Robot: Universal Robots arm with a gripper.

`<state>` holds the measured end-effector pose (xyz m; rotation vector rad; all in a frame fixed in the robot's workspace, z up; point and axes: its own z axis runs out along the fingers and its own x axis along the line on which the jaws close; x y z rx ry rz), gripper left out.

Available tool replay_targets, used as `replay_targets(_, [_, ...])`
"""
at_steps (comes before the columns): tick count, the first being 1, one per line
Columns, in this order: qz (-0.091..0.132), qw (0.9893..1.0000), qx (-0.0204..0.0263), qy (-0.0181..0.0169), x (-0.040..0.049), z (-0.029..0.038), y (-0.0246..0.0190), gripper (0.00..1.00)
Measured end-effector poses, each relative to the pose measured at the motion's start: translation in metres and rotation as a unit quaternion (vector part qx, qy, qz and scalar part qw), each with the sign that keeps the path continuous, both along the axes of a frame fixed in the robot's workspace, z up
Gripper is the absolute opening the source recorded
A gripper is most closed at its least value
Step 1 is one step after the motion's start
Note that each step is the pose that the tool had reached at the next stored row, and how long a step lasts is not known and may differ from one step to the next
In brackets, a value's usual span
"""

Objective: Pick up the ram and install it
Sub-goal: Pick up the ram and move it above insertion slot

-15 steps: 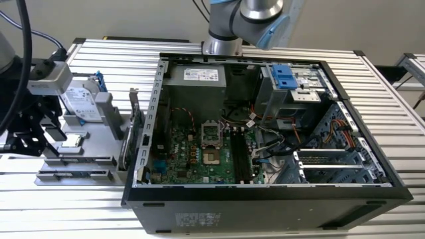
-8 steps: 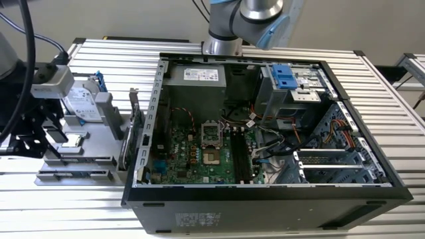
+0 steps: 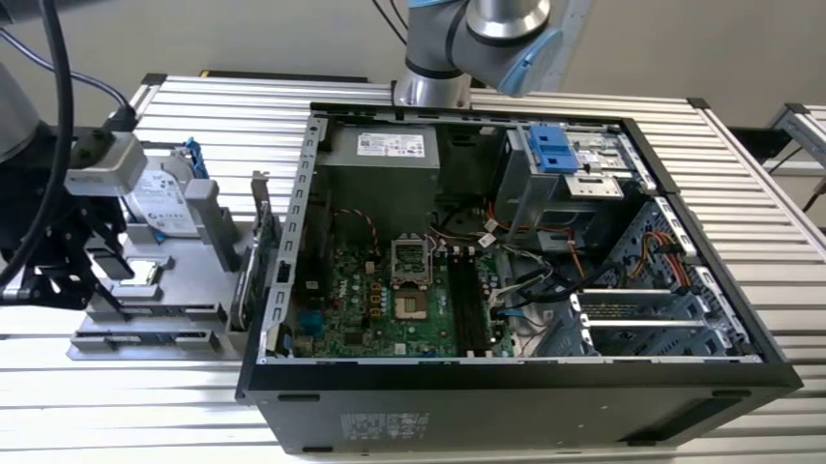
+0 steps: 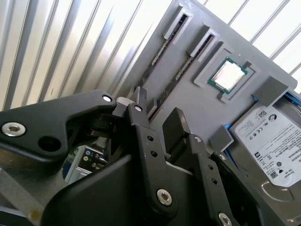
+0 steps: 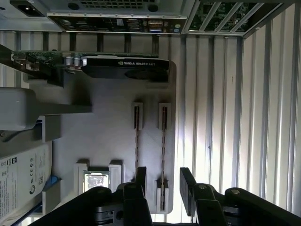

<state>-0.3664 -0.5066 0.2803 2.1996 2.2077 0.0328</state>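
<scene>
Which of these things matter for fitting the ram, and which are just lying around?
For the job: gripper, ram stick lined up with it, motherboard.
Lying about: other ram stick, processor, hard drive, graphics card.

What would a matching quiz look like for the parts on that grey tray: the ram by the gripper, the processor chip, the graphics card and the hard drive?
Things:
1. ram
2. processor chip
3. graphics card
4. hard drive

Descriptions:
A. bears a white label
B. stands on edge in a slot, in line with the gap of the open gripper
C. silver top, lying flat in a square pocket
D. black cover, at the end of the tray nearest the computer case

Pairs: 1-B, 2-C, 3-D, 4-A.
</scene>
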Motion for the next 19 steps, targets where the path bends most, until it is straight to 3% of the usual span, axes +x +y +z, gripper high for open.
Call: replay_targets(19, [0.001,1.0000,0.0000,0.0043,0.0000,-0.0166,-0.0010,1.00])
